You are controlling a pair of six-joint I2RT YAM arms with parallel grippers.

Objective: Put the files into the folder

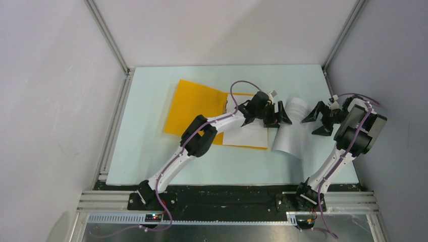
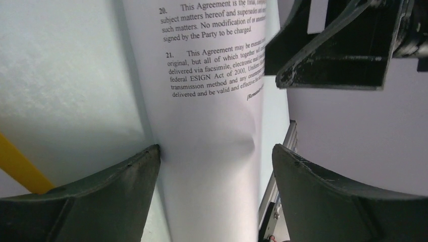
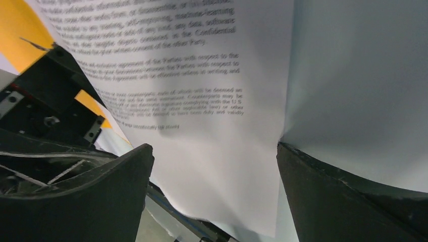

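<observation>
Files show as two white sheets: a flat sheet (image 1: 246, 136) lies on the right half of the open orange folder (image 1: 199, 106), and a curled sheet (image 1: 290, 133) lies just right of the folder on the pale desk (image 1: 146, 131), its far end rolled up off the surface. The left end effector (image 1: 279, 120) hangs over the folder's right edge, beside the curled sheet's left side, and the right end effector (image 1: 316, 124) stands just beyond the sheet's right side, so the sheet lies between the two. In the left wrist view the printed sheet (image 2: 212, 126) rises through the gap between the widely spread fingers (image 2: 101, 196); its left edge meets the inner face of one finger and the other finger stands apart from it, so the jaws are open and nothing is pinched. A sliver of the folder (image 2: 20, 169) shows at the lower left. In the right wrist view the jaws are likewise fully spread, with the sheet (image 3: 202, 101) ahead of them and unclamped, and the folder (image 3: 15, 25) beyond it.
</observation>
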